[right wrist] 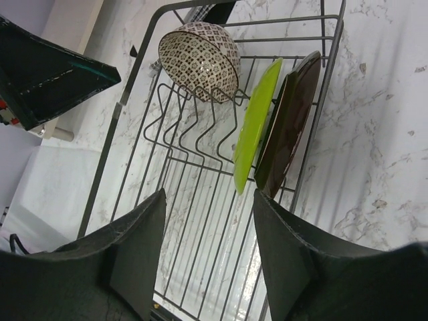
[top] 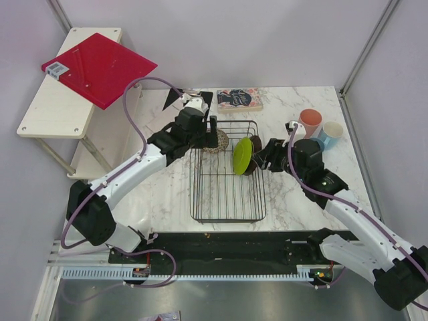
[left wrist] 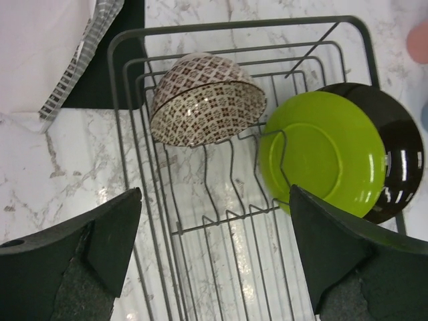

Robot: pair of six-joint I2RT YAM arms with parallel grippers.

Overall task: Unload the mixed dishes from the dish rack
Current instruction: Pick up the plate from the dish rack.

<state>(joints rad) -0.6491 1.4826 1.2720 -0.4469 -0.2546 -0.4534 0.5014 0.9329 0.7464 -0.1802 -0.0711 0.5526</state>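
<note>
Looking down from above, the table (top: 301, 200) has a white marbled top, closed in by pale walls (top: 221, 40). A white shelf (top: 50, 110) stands off its left side, with a red board (top: 100, 67) lying across the top. A book (top: 239, 99) lies at the far edge. The dish rack (top: 227, 220) sits mid-table, with the pink cup (top: 310, 122) and light blue mug (top: 332, 132) on the marble to its right. The left arm (top: 134, 170) and right arm (top: 348, 207) reach towards the rack's far end.

From the left wrist, the left gripper (left wrist: 214, 192) hangs spread wide and holds nothing. The patterned bowl (left wrist: 204, 100) leans on the rack's wires, and the lime green plate (left wrist: 321, 154) overlaps the dark plate (left wrist: 401, 147).

From the right wrist, the right gripper (right wrist: 208, 200) is parted and empty above the rack's grid. Both plates stand on edge against the right side.
</note>
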